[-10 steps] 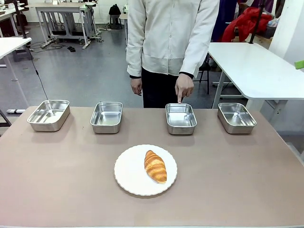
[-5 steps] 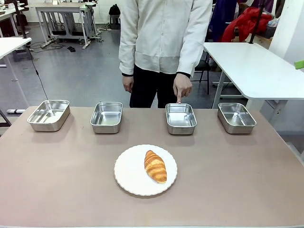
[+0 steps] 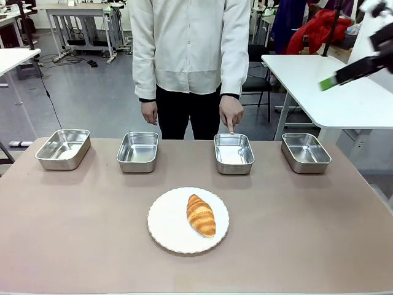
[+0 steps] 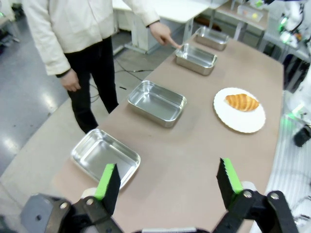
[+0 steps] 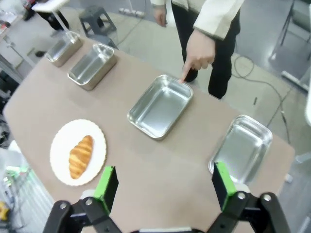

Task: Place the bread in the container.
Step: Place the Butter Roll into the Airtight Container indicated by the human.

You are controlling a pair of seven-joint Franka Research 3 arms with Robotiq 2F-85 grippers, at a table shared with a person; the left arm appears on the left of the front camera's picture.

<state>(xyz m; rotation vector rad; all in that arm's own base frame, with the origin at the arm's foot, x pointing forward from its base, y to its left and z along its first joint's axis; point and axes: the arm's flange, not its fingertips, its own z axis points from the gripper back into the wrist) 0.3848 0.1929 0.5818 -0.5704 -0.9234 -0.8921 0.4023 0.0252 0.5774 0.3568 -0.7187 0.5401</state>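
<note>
One bread (image 3: 201,215) on plate (image 3: 166,228), right pincer (image 5: 163,174) well apart

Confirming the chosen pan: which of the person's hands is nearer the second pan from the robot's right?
Their left hand: fingertip at that pan's far rim. Their right hand hangs at their side.

Front view looks across the flat taupe counter (image 3: 307,233) toward the standing person (image 3: 190,49); both wrist views overlook that same counter from high above opposite ends.
</note>
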